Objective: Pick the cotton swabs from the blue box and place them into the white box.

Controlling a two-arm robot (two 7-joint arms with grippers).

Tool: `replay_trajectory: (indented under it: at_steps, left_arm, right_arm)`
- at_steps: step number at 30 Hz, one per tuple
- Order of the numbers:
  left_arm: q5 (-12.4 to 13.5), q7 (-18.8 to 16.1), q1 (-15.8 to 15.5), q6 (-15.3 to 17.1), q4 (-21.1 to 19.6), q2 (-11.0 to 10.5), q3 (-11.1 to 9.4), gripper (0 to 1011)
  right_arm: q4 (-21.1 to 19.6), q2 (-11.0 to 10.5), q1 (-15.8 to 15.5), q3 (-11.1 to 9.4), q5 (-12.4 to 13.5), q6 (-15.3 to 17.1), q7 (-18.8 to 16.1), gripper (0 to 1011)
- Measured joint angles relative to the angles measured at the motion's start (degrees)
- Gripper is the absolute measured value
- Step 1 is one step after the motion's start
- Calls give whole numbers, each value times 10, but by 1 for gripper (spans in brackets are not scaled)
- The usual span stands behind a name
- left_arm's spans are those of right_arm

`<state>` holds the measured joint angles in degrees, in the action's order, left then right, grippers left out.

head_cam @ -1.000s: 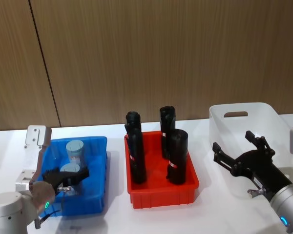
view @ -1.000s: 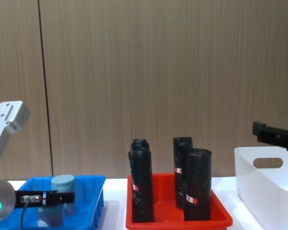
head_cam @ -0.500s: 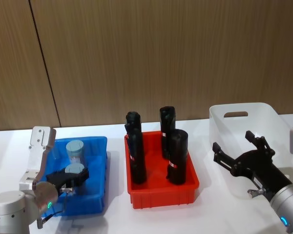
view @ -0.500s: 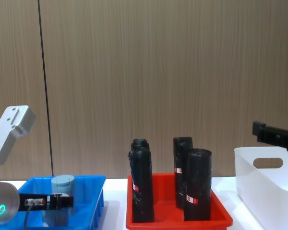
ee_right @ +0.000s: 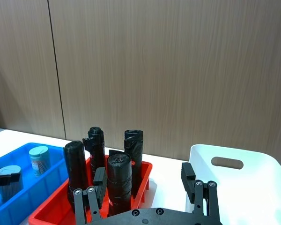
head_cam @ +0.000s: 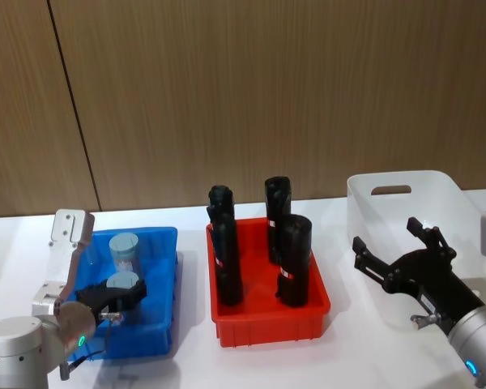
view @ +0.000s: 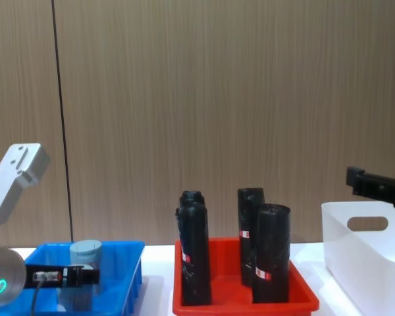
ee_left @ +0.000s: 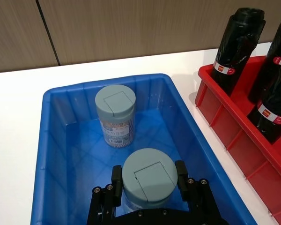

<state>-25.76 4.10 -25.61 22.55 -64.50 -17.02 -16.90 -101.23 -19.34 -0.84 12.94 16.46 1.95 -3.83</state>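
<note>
**Left wrist view: jar gripped in the blue box**

The left gripper [ee_left: 148,177] has its two black fingers [ee_left: 181,173] closed against opposite sides of the nearer cotton swabs jar [ee_left: 148,174]. They sit just under its pale blue-grey lid. That jar stands upright toward the near end of the blue box [ee_left: 42,154]. Whether its base touches the floor of the box cannot be told.

A second cotton swabs jar [ee_left: 114,115] stands upright toward the far end of the same box. It is apart from the gripped one and nothing touches it.

In the head view the blue box lies toward the tabletop's [head_cam: 348,348] left edge. The red tray [head_cam: 267,324] is just beside it at the middle and carries four upright black cylinders [head_cam: 294,259].

The white box [head_cam: 397,176] stands toward the tabletop's right edge. The right gripper [head_cam: 386,235] hangs at the near side of it. Its fingers are spread wide apart and hold nothing.
</note>
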Motion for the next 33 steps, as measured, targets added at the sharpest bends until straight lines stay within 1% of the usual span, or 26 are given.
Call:
replay_trajectory:
  at_steps: [1, 6, 10, 11, 14, 16, 17, 21, 23, 26, 27, 32, 33]
  left_arm:
    - [0, 0, 0, 0, 0, 0, 0, 690]
    - [8, 0, 5, -2, -25, -4, 1, 690]
    - [14, 0, 9, -5, -50, -8, 3, 690]
    - [17, 2, 11, -7, -61, -10, 4, 690]
    - [20, 5, 13, -9, -77, -12, 5, 690]
    - [25, 12, 14, -14, -98, -15, 6, 690]
    - [25, 12, 14, -14, -98, -15, 6, 690]
    - [29, 28, 15, -25, -126, -19, 8, 690]
    - [30, 34, 15, -28, -134, -19, 9, 690]
    - [30, 56, 12, -38, -152, -21, 10, 689]
    - [30, 56, 12, -38, -152, -21, 10, 690]
    - [28, 89, 6, -49, -167, -21, 10, 690]
    - [26, 101, 4, -52, -170, -21, 10, 689]
  right_arm:
    - [0, 0, 0, 0, 0, 0, 0, 1002]
    - [0, 0, 0, 0, 0, 0, 0, 1002]
    - [0, 0, 0, 0, 0, 0, 0, 1002]
    - [0, 0, 0, 0, 0, 0, 0, 1002]
    - [0, 0, 0, 0, 0, 0, 0, 1002]
    - [0, 0, 0, 0, 0, 0, 0, 1002]
    - [0, 0, 0, 0, 0, 0, 0, 1002]
    - [0, 0, 0, 0, 0, 0, 0, 1002]
    - [0, 0, 0, 0, 0, 0, 0, 1002]
    - [0, 0, 0, 0, 0, 0, 0, 1002]
    - [0, 0, 0, 0, 0, 0, 0, 1002]
    - [0, 0, 0, 0, 0, 0, 0, 1002]
    - [0, 0, 0, 0, 0, 0, 0, 1002]
